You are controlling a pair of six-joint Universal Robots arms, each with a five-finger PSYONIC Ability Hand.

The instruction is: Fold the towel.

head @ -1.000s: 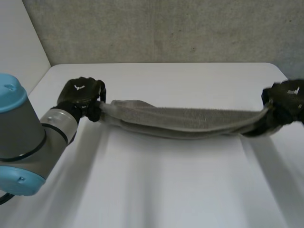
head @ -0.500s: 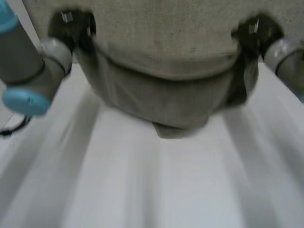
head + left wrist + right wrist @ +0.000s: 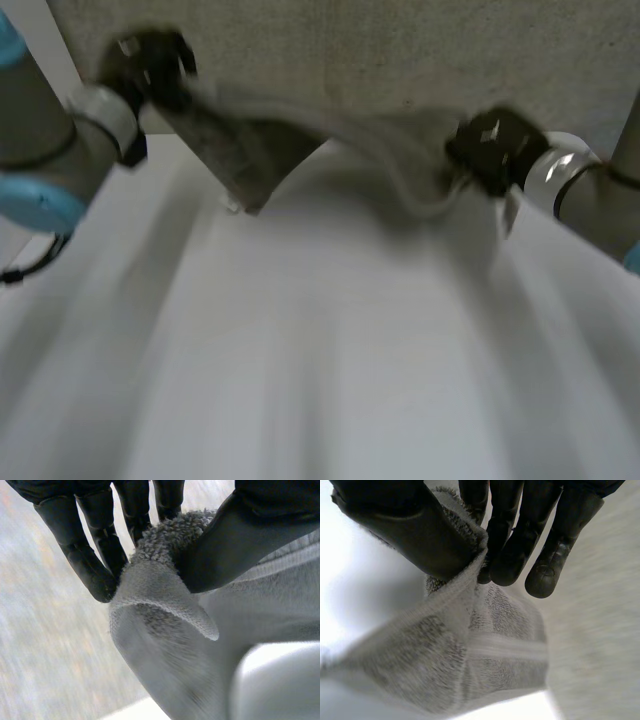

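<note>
Above the tabletop [image 3: 330, 360], my left hand [image 3: 150, 62] pinches one end of the towel [image 3: 262, 152] between thumb and fingers. My right hand [image 3: 493, 145] pinches the other end likewise. The towel sags between them, its lowest fold well above the tabletop.

Left hand [image 3: 150, 62] high, right hand [image 3: 492, 147] lower, each in a tight thumb-and-finger pinch.
</note>
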